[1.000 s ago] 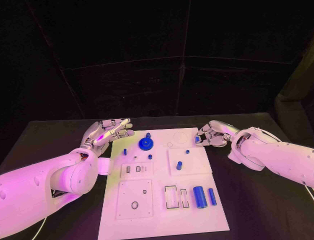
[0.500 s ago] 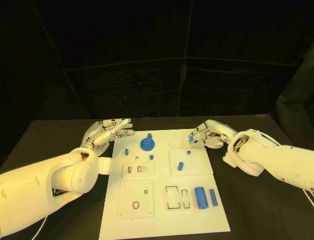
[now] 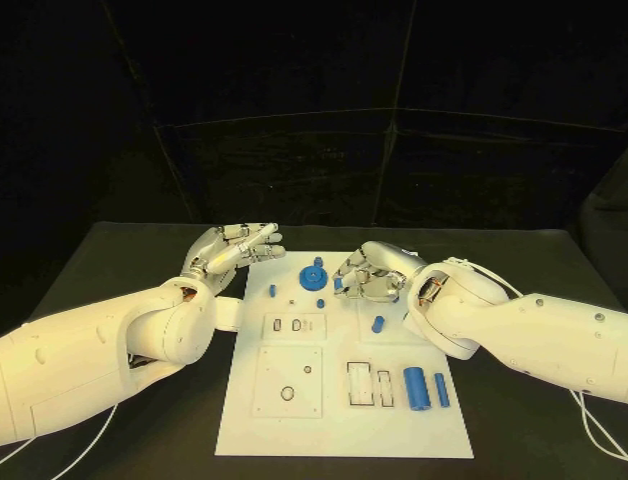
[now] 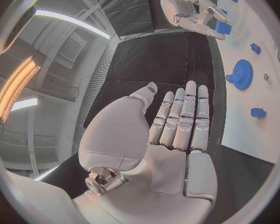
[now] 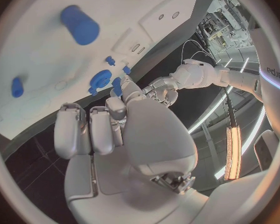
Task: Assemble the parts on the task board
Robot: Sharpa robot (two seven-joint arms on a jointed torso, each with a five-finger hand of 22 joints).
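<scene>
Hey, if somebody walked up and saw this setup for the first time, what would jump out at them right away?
Probably the white task board in the middle of the black table, dotted with small blue parts, above all the blue gear near its far end. Next, the two hands: the right hand curled over the board beside that gear, and the left hand hovering open by the board's far left corner.
</scene>
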